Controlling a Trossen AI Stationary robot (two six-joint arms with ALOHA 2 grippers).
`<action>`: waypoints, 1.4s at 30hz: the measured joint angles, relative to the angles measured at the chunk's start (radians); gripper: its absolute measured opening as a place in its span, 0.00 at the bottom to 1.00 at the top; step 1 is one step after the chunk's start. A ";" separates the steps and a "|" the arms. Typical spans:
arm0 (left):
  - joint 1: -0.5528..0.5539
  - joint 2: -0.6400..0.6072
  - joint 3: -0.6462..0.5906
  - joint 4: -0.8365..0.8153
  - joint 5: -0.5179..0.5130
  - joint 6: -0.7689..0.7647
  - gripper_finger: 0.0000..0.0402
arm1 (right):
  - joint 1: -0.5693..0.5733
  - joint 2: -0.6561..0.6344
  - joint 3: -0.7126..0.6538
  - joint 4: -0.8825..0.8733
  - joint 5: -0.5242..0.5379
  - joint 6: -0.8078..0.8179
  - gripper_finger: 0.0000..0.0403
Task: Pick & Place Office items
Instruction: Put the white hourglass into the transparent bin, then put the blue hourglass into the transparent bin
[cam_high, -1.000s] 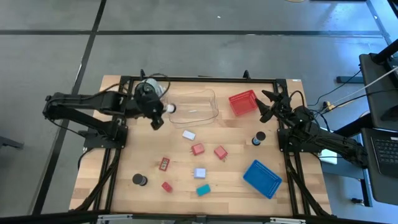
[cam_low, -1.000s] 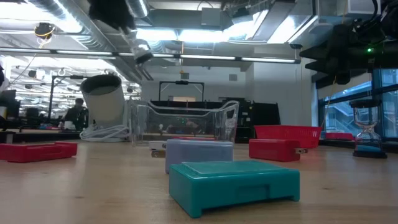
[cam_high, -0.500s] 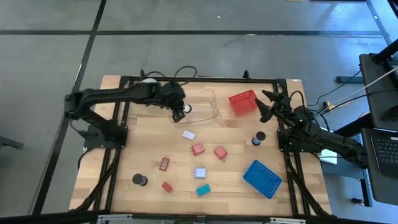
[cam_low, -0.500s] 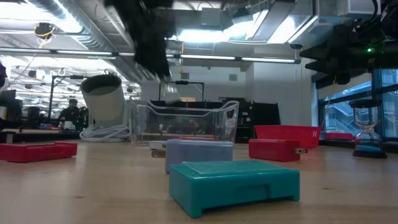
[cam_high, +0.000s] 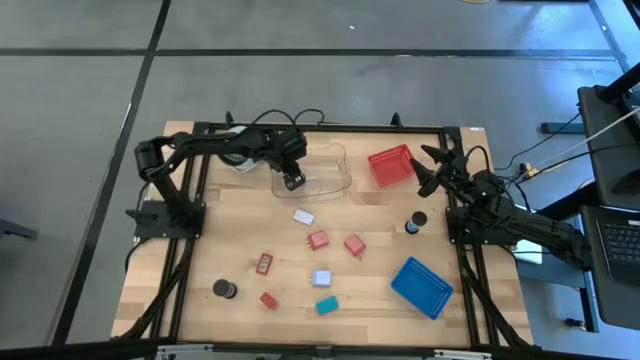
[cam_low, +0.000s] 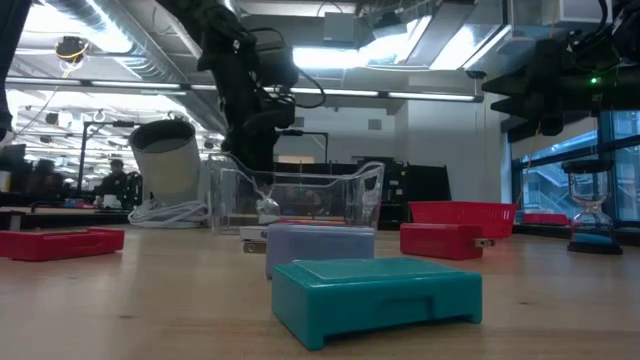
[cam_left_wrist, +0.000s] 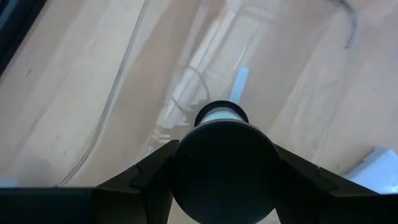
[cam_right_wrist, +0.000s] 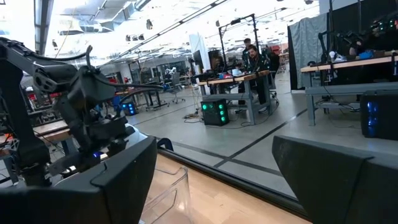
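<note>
Your left hand is gripping a black-and-white cylinder over the clear bin; nine items are waiting on the surface.

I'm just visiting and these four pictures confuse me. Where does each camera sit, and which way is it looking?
High view: overhead, looking straight down; both arms, the clear tray.
Low view: table height, looking level across; teal block nearest, left arm at the tray.
Left wrist view: on the left arm, looking down past its jaws, which grip a black-and-white cylinder.
Right wrist view: on the right arm, facing the room and people; its open jaws frame it.
High and low share the tray.
</note>
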 joint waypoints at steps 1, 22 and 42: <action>0.000 -0.003 0.000 0.000 0.000 0.000 0.52 | 0.000 0.000 0.000 0.000 0.000 0.000 0.80; 0.000 -0.023 0.024 -0.027 -0.002 0.037 0.68 | 0.000 0.000 0.000 0.000 0.000 0.000 0.80; -0.160 -0.149 0.270 -0.353 -0.092 -0.057 0.61 | 0.000 0.000 0.000 0.000 0.000 0.000 0.80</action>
